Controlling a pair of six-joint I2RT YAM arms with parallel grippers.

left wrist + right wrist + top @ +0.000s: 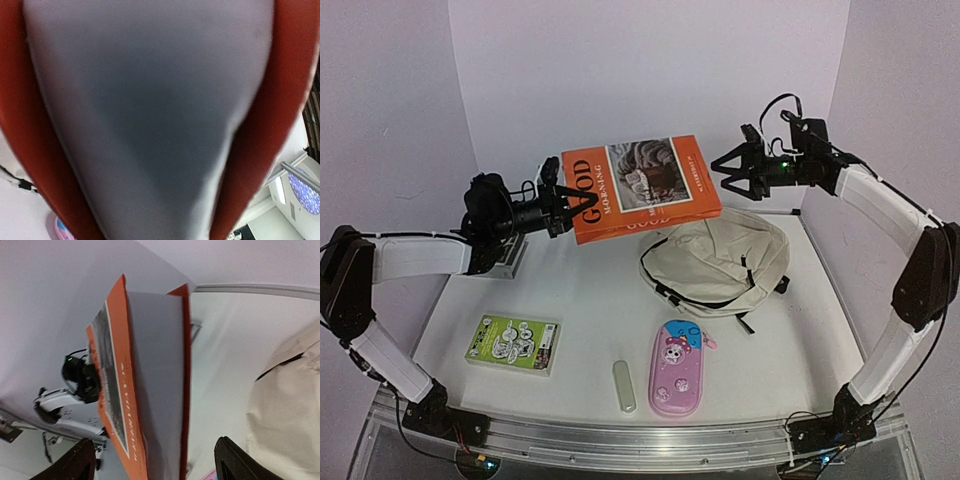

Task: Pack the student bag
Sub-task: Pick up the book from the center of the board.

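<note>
The student bag [720,262], a cream backpack with black zippers, lies on the table at the right and shows in the right wrist view [290,410]. My left gripper [558,208] is shut on the left edge of an orange book [640,190] and holds it flat in the air above the table, left of and above the bag. The book's grey page block [150,120] fills the left wrist view and hides the fingers. My right gripper [722,172] is wide open at the book's right edge [155,390]. Its jaws stand either side of the book without closing on it [155,441].
A pink cartoon pencil case [677,368] lies at the front middle, with a small pale stick-shaped item [625,385] to its left. A green card box [512,342] lies at the front left. A grey block [510,255] sits under the left arm.
</note>
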